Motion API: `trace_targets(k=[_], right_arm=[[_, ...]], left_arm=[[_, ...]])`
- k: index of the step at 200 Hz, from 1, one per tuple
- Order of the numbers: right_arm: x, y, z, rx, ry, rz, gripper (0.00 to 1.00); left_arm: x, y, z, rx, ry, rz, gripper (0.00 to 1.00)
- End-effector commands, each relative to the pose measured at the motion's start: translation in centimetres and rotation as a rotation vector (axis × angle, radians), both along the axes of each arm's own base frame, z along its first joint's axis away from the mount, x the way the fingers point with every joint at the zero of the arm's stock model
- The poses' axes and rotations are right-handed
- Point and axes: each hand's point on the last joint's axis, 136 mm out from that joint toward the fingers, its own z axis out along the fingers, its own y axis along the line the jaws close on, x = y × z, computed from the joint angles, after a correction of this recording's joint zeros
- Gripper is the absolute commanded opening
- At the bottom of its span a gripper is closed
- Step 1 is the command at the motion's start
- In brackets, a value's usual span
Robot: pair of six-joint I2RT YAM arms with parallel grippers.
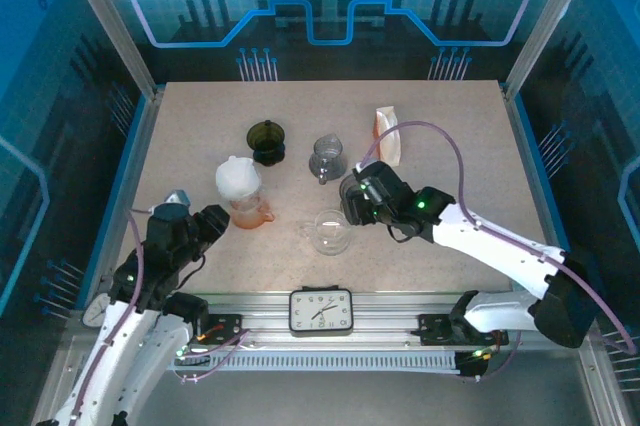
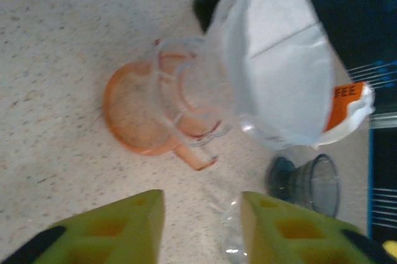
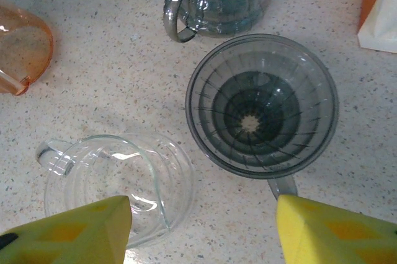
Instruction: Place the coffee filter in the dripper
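Left gripper [image 2: 201, 217] and right gripper [image 3: 201, 214] are held spread, empty. One white coffee filter [image 1: 238, 176] is seated in the clear dripper [image 1: 250, 212], hiding its rim. Two others are counted overhead: a dark dripper [image 1: 266, 141], a grey dripper [image 1: 326, 156].

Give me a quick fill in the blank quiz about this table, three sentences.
The white coffee filter sits in a clear dripper on an ____ base.
The ribbed grey dripper is ____ inside.
Between the arm bases lies a black-framed ____.
Missing: orange, empty, clock.
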Motion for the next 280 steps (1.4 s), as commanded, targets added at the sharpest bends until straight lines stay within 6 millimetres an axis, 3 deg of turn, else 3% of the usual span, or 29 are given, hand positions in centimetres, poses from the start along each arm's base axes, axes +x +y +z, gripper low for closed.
trace_targets(k=[1,23,48,101,280], right_arm=[[0.5,-0.7,1.0,0.038,-0.041,-0.037,0.64],[0.5,-1.1,1.1,0.047,-0.049,-0.040,0.64],[0.4,-1.4,1.3,0.058,-0.052,-0.038,0.64],[0.3,-2.0,1.5,0.064,-0.059,-0.039,0.64],[0.7,-2.2,-0.2,0.070,-0.013,-0.068,0.64]], left_arm=[[-0.4,0.5,-3.6,-0.036,0.103,0.072,0.25],[0.3,-0.5,-7.0,-0.125,0.177,0.074,0.00],[1.8,-0.4,-9.6,-0.207,0.178,0.123,0.00],[3.7,0.9,-12.4,-0.322,0.110,0.233,0.00],[11.1,-0.1,-11.8,-0.363,0.017,0.144,0.00]])
